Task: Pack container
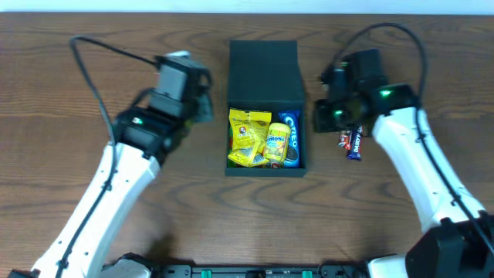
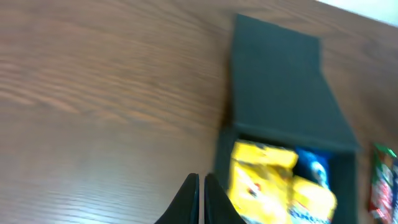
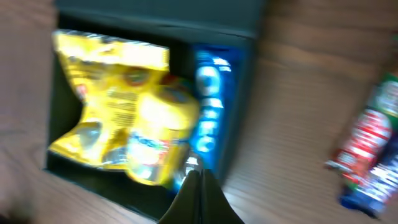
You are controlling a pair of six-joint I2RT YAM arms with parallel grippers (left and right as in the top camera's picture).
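Note:
The dark teal-green container [image 1: 265,74] stands open at the table's middle, its flap lid lying back. Inside are a yellow snack bag [image 1: 247,136], a smaller yellow packet [image 1: 278,141] and a blue Oreo pack [image 1: 292,137]. They also show in the right wrist view, the bag [image 3: 106,106] left of the Oreo pack [image 3: 210,112]. My left gripper [image 2: 201,185] is shut and empty, just left of the container [image 2: 280,81]. My right gripper [image 3: 199,180] is shut and empty, over the container's right wall.
Red and blue snack packets [image 1: 351,142] lie on the wooden table right of the container, under my right arm; they show blurred in the right wrist view [image 3: 370,149] and at the left wrist view's right edge [image 2: 384,180].

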